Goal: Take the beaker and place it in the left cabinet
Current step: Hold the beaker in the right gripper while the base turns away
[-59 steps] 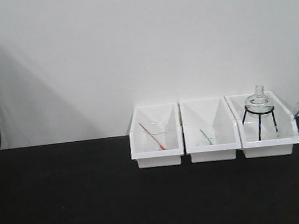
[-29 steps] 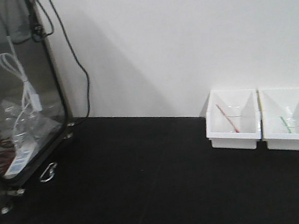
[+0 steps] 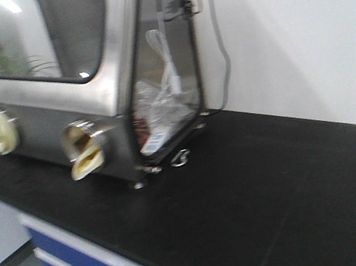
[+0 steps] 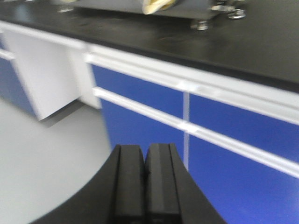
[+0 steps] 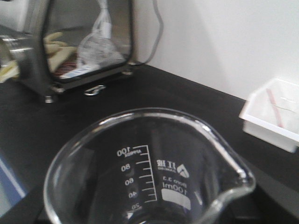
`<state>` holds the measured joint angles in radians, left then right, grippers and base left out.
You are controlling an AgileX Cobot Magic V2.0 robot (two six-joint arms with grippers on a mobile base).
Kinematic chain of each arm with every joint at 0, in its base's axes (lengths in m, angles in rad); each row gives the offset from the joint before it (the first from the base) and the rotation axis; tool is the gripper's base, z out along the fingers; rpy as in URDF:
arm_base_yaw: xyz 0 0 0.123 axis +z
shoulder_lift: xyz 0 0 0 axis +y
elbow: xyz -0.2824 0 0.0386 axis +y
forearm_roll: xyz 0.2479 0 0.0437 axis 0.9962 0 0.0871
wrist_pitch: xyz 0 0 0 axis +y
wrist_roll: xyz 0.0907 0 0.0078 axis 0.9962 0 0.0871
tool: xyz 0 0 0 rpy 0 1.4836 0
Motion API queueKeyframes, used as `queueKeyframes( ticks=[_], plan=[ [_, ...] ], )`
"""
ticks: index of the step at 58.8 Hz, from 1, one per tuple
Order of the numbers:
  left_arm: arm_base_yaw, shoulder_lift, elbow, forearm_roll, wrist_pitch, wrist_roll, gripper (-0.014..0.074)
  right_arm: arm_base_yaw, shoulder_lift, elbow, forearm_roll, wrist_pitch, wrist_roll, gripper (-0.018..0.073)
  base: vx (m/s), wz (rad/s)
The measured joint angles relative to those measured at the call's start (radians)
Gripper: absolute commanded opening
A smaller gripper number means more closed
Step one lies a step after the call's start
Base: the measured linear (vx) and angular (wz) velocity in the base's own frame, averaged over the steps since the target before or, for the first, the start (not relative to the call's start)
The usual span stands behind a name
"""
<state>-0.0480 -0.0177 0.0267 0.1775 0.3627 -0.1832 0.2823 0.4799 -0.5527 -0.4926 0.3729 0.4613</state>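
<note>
**One beaker riding at the right wrist, cabinet not in frame**

The beaker (image 5: 159, 177) fills the bottom of the right wrist view. It is upright and empty, spout to the picture's right, 100 ml scale facing away from the camera. It hangs above the black bench (image 3: 277, 184), not set on it. The right pincer's fingers don't show around the glass, so I cannot tell the grip; my read is that the beaker is being carried. The left gripper (image 4: 145, 154) is clenched, pads flat together with nothing between them, low in front of the blue drawer fronts (image 4: 233, 158).

The left cabinet is in none of my views. What I do see is the steel glass-panelled case (image 3: 87, 87) on the bench, and a white bin (image 5: 268, 123) with a red rod (image 5: 273, 100) in it off to the right. Neither is the target.

Step in hand, as I judge it: transport, roughly midway. To do it well I'd:
- hold the wrist level so nothing tips;
- turn the base slowly, since the front view is blurred;
- give the case's protruding ports (image 3: 84, 149) a wide berth;
- not extend the arm until a grey shelf is squarely in view.

Glass is slippery, so no jerks.
</note>
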Motion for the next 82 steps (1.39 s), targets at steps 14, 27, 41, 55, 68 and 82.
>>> queueKeyframes(
  ticks=[14,27,41,55,68,82],
  plan=[
    [0.000,0.000,0.000,0.000,0.000,0.000,0.0004,0.000,0.000,0.000,0.001,0.000,0.000,-0.0001,-0.10,0.71],
    [0.000,0.000,0.000,0.000,0.000,0.000,0.0004,0.000,0.000,0.000,0.001,0.000,0.000,-0.0001,-0.04,0.87],
    [0.000,0.000,0.000,0.000,0.000,0.000,0.0004,0.000,0.000,0.000,0.001,0.000,0.000,-0.0001,0.05,0.83],
    [0.000,0.000,0.000,0.000,0.000,0.000,0.0004,0.000,0.000,0.000,0.001,0.000,0.000,-0.0001,0.17,0.60],
    [0.000,0.000,0.000,0.000,0.000,0.000,0.0004,0.000,0.000,0.000,0.001,0.000,0.000,-0.0001,0.29,0.46],
    [0.000,0.000,0.000,0.000,0.000,0.000,0.0004,0.000,0.000,0.000,0.001,0.001,0.000,-0.0001,0.39,0.32]
  ],
)
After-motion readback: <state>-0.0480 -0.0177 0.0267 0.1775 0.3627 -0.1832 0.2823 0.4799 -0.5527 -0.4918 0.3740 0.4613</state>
